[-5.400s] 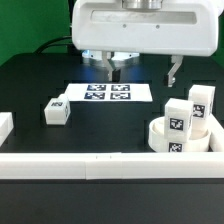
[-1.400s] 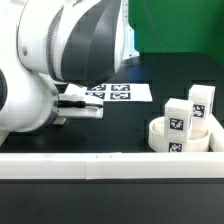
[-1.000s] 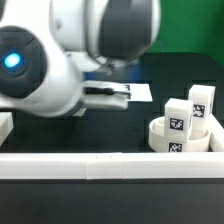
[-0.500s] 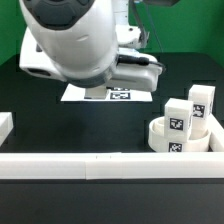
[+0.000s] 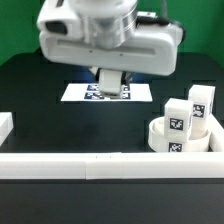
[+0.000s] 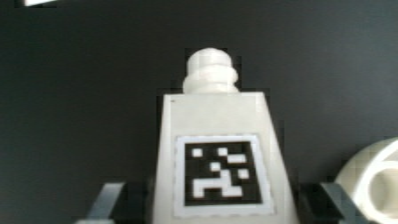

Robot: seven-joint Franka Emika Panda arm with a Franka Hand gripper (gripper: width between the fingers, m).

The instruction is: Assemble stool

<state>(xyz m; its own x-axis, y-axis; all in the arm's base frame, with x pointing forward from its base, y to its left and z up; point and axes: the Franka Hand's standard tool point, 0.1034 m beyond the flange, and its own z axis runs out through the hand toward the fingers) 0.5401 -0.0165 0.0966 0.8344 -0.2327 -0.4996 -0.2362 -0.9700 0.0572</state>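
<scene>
My gripper (image 5: 112,82) hangs in front of the marker board and is shut on a white stool leg (image 5: 112,76), held off the table. In the wrist view the leg (image 6: 217,150) fills the space between my two fingers (image 6: 111,203), its square tag facing the camera and its rounded peg pointing away; my gripper (image 6: 224,205) holds its near end. The round white seat (image 5: 181,139) lies at the exterior view's right, with two more tagged legs (image 5: 178,116) (image 5: 202,103) standing on or against it. An edge of the seat (image 6: 381,178) shows in the wrist view.
The marker board (image 5: 78,93) lies on the black table behind my gripper. A long white rail (image 5: 110,166) runs along the front edge. A short white block (image 5: 5,125) sits at the exterior view's left edge.
The arm has swung from the exterior view's left to the centre and turned to face the camera. The leg that lay at the left of the table is now in my gripper.
</scene>
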